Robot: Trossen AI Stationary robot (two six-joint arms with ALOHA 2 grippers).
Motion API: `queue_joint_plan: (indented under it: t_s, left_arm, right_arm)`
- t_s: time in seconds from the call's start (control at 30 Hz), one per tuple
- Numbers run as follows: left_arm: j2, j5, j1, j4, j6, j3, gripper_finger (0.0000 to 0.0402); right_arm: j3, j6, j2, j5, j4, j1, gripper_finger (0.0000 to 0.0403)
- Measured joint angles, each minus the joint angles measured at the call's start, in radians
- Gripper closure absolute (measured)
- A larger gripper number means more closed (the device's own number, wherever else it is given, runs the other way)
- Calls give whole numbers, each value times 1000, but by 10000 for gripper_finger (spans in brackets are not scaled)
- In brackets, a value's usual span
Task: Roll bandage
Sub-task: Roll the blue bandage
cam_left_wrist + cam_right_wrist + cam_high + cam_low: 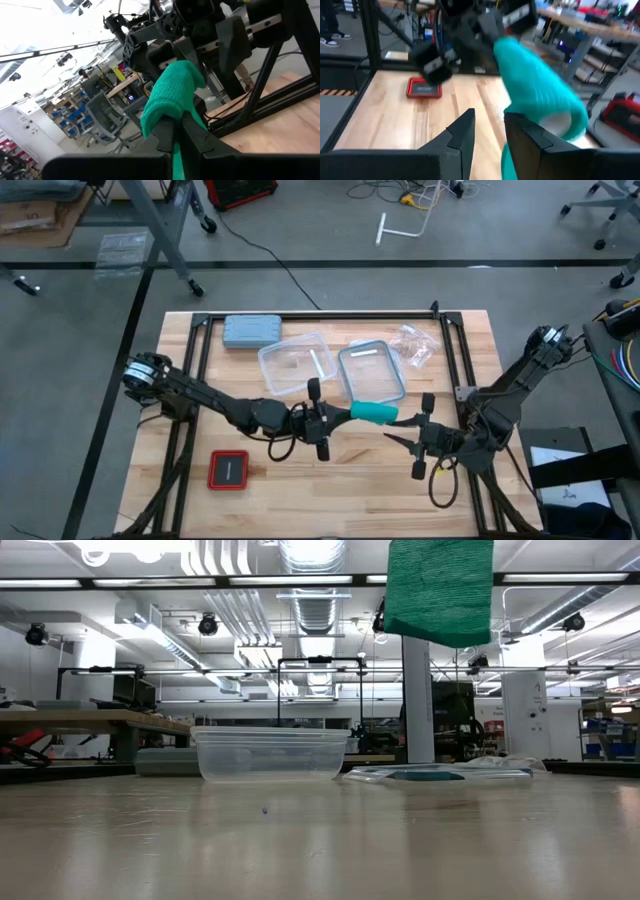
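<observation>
High view, red case: we see a small red case lying flat on the wooden tabletop, near the front on the left side.
Grey-blue case: we find a grey-blue case at the back of the tabletop, left of the clear tub.
Left claw: we see the left claw reaching toward the middle of the tabletop, its fingers pressed together on one end of the bandage.
Clear tub: we note an open clear plastic tub behind the left claw, with its blue-rimmed lid lying just beside it on the right.
Bandage: we see the bandage, a teal-green roll, held up off the tabletop between the two claws; in the low view it hangs well above the wood.
Right claw: we see the right claw just right of the bandage, its fingers spread, with the bandage right at one of them; we cannot tell whether they touch.
Plastic wrapper: we find a crumpled clear wrapper at the back right.
</observation>
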Motion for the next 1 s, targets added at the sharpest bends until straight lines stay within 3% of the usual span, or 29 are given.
queue_joint_plan:
  t_s: [0.2,0.57,1.0]
  left_arm:
    - [-3,0,0,-3,-18,0,401]
    - [-4,6,-1,-2,-23,-3,401]
    - [-3,66,-2,1,-71,-3,401]
  right_arm:
    - [5,104,-20,10,-69,34,300]
    - [4,95,-22,105,-69,70,289]
    - [3,-35,-22,146,36,69,286]
